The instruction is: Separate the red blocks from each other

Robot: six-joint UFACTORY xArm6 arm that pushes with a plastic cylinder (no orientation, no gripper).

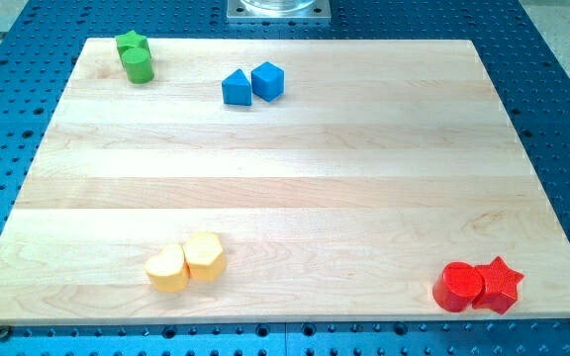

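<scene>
A red round block (458, 287) and a red star block (499, 284) sit touching each other at the board's bottom right corner, the round one on the left. My tip shows only in part, at the right edge of this view, to the right of and further back than the red blocks.
A green star block (131, 44) and a green cylinder (139, 65) touch at the top left. Two blue blocks (237, 88) (267, 80) sit together at the top middle. Two yellow blocks (168, 270) (205, 256) touch at the bottom left. The wooden board (285, 178) lies on a blue perforated table (562, 99).
</scene>
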